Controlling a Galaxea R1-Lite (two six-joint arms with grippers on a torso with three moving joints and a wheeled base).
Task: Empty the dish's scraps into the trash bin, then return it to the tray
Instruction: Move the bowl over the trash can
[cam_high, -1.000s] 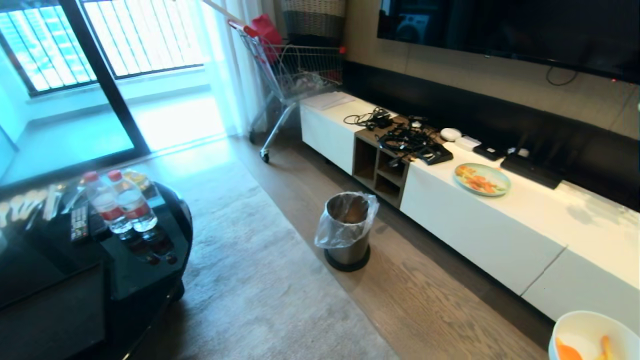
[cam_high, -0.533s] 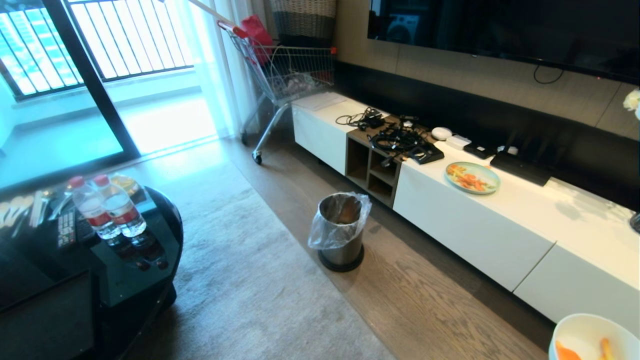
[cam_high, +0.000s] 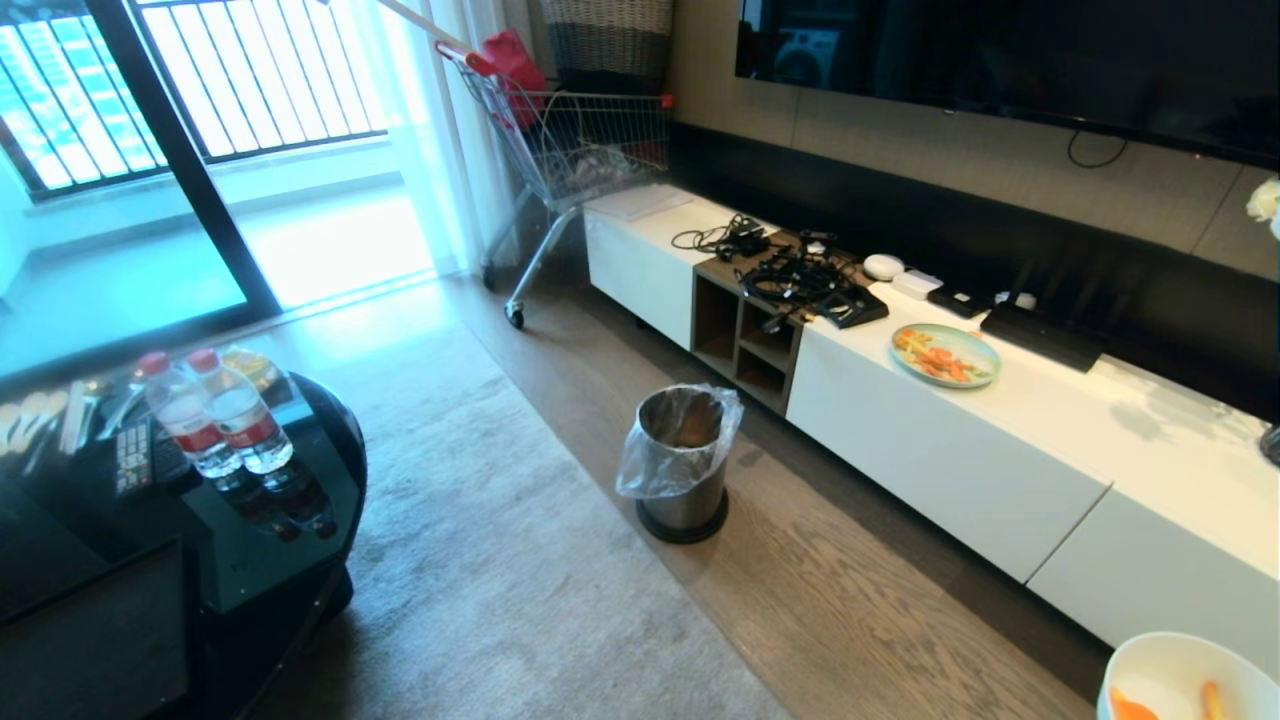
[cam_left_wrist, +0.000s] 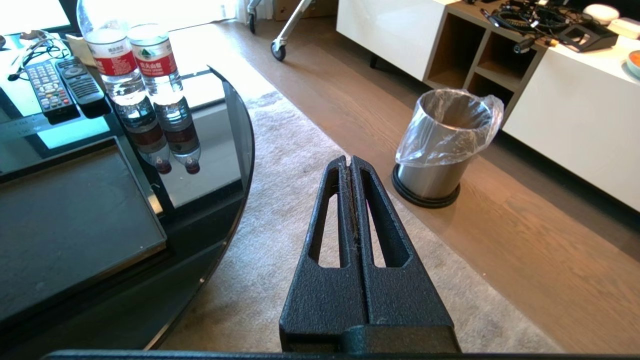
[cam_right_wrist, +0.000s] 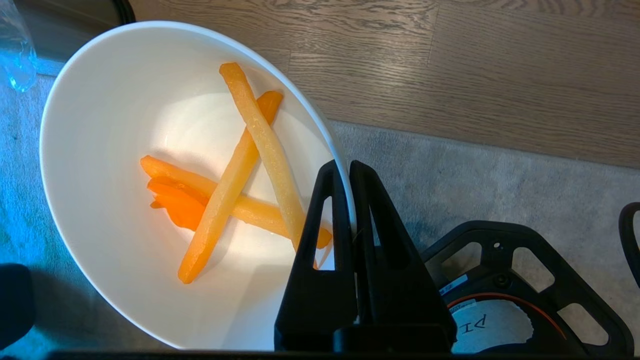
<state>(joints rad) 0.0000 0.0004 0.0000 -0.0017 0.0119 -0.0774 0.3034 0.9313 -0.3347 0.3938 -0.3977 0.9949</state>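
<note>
**Bowl lifted, scraps not yet dumped**

The bowl (cam_right_wrist: 125, 165), with its scraps (cam_right_wrist: 235, 170) inside, hangs over the floor, its rim pinched in the right gripper (cam_right_wrist: 348, 167). The bin (cam_high: 683, 460) stands well apart. Emptying and return remain. The left gripper (cam_left_wrist: 349, 162) is closed, empty.

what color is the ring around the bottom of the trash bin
Black, under the brushed-steel trash bin; the base ring shows best in the left wrist view.

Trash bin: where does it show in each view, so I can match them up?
Head: trash bin at centre, on the wood floor by the rug's edge.
Left wrist: beyond the shut left hand, before the white cabinet.
Right wrist: partly in view, at the top left corner.
Shared landmark: the rug.
</note>
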